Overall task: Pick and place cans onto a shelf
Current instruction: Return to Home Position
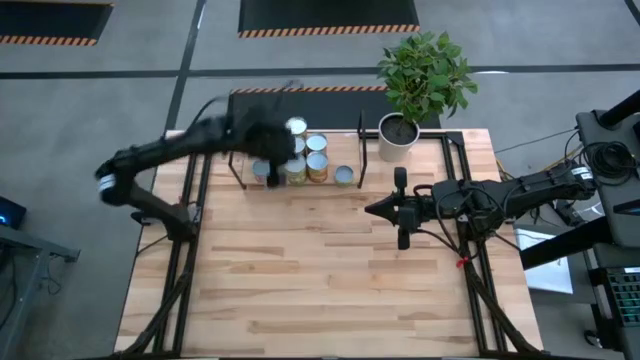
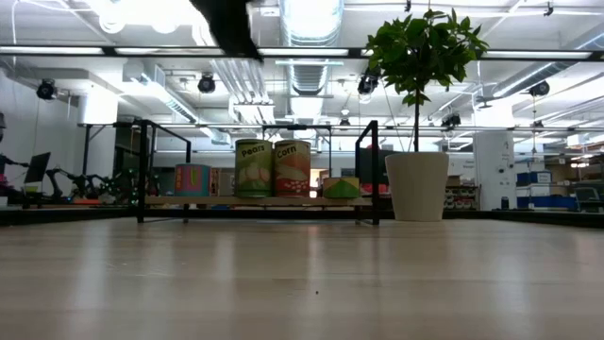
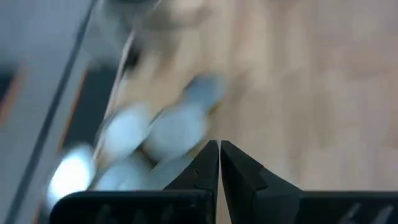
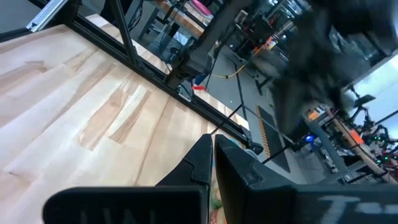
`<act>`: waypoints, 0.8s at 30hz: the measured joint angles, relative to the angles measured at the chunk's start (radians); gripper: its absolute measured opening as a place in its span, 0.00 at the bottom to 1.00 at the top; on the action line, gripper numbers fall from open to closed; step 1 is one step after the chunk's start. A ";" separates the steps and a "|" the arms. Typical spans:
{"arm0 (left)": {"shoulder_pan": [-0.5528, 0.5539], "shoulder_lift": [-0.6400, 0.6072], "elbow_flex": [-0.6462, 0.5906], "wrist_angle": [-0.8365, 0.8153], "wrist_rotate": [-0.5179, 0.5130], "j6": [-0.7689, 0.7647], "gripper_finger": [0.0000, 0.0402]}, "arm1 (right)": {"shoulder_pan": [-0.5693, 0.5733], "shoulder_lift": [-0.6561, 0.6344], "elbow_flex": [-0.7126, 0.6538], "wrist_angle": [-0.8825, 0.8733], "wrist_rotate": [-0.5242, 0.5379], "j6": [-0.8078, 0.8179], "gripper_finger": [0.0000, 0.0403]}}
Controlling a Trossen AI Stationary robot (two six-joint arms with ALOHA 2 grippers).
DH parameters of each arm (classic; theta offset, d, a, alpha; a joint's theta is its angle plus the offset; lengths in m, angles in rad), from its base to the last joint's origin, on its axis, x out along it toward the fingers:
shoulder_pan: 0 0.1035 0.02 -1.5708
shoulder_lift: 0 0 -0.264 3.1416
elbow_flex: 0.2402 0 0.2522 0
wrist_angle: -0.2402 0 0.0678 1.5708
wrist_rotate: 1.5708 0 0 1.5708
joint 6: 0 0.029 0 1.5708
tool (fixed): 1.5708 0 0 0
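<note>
A pale wooden tabletop [image 1: 320,270] carries the shelf [image 2: 255,200] at its far edge, with the cans [image 1: 305,158] grouped on it. The left gripper [image 3: 219,152] hangs just above them, clenched on nothing (the right gripper [image 4: 212,149], likewise clenched, waits mid-table). A low retreat could clip a tin and topple its neighbours.

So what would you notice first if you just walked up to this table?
Probably the leafy green plant in its white pot at the far edge of the table. Right beside it, the cans crowd together on the low black shelf, two reading Pears and Corn. The left gripper hangs shut above them, while the right gripper waits shut over the table's right half.
</note>
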 joint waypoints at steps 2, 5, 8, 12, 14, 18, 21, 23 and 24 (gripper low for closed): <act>-0.122 -0.081 -0.086 0.133 -0.011 -0.015 0.00 | 0.000 0.000 0.000 -0.001 0.000 0.018 0.02; -0.307 -0.195 -0.218 0.297 -0.068 -0.023 0.00 | 0.000 0.000 0.000 -0.016 0.000 0.051 0.02; -0.486 -0.302 -0.347 0.425 -0.191 -0.020 0.00 | 0.000 -0.008 -0.004 -0.019 0.001 0.084 0.02; -0.688 -0.421 -0.503 0.532 -0.421 -0.038 0.00 | 0.000 -0.035 -0.029 -0.016 0.044 0.126 0.02; -0.765 -0.476 -0.575 0.569 -0.511 -0.061 0.00 | 0.000 -0.054 -0.051 -0.019 0.077 0.145 0.02; -0.859 -0.580 -0.723 0.645 -0.566 -0.103 0.00 | 0.000 -0.095 -0.084 -0.018 0.086 0.194 0.02; -0.880 -0.659 -0.831 0.706 -0.567 -0.109 0.00 | 0.000 -0.120 -0.120 -0.016 0.077 0.246 0.02; -0.878 -0.706 -0.896 0.732 -0.572 -0.119 0.00 | 0.000 -0.138 -0.161 -0.017 0.077 0.269 0.02; -0.877 -0.731 -0.928 0.753 -0.577 -0.121 0.00 | 0.000 -0.149 -0.183 -0.017 0.077 0.283 0.02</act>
